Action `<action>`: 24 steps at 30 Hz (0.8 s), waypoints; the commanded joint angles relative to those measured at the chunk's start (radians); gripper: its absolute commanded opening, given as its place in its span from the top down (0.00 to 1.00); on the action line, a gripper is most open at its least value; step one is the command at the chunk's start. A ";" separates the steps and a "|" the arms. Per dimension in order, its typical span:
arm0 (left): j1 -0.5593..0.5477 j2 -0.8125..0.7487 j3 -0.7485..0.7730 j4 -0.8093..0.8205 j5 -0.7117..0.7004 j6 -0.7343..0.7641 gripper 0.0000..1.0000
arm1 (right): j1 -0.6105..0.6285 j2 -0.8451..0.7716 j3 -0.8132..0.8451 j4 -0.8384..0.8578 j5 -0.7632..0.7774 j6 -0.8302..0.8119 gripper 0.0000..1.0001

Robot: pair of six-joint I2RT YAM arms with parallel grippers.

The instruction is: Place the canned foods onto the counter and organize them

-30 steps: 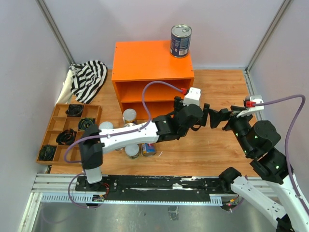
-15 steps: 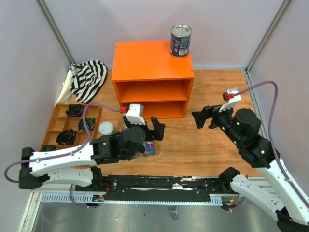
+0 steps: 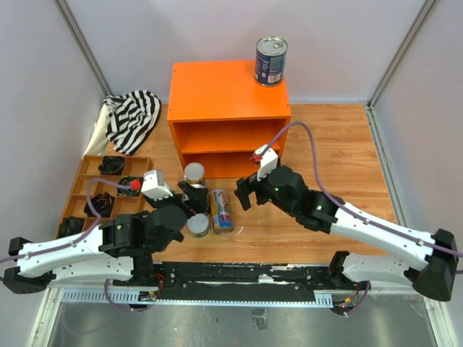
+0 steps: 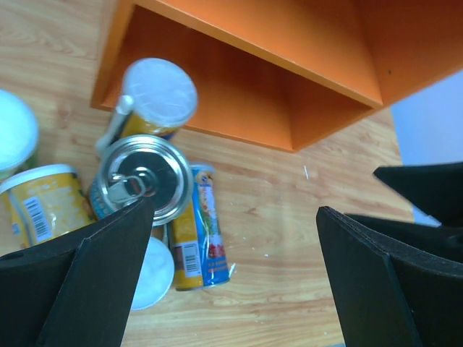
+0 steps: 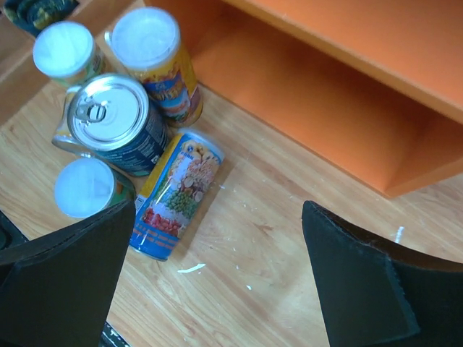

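One wide blue can (image 3: 271, 61) stands on top of the orange counter (image 3: 217, 94), at the upper middle of the top view. The other cans are bunched on the wood table (image 3: 333, 144), just below the counter. A silver-topped can (image 5: 112, 116) stands there. A slim colourful can (image 5: 177, 191) lies flat right beside it. The left gripper (image 4: 235, 210) hangs above the bunch and the right gripper to the right of it, both with fingers spread wide, holding nothing.

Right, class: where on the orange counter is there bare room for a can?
Free: the counter top left of the blue can, and both shelf openings. Crowded: the wooden table before its left front, where cans cluster.
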 commanded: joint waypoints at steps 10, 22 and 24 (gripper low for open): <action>-0.007 -0.287 -0.075 -0.369 -0.181 -0.361 0.01 | 0.098 0.331 0.017 0.312 0.011 0.033 0.02; -0.007 -0.286 -0.070 -0.439 -0.194 -0.396 0.01 | 0.170 0.547 0.090 0.429 -0.025 0.047 0.02; -0.007 -0.286 -0.070 -0.437 -0.193 -0.391 0.01 | 0.177 0.566 0.095 0.439 -0.031 0.049 0.02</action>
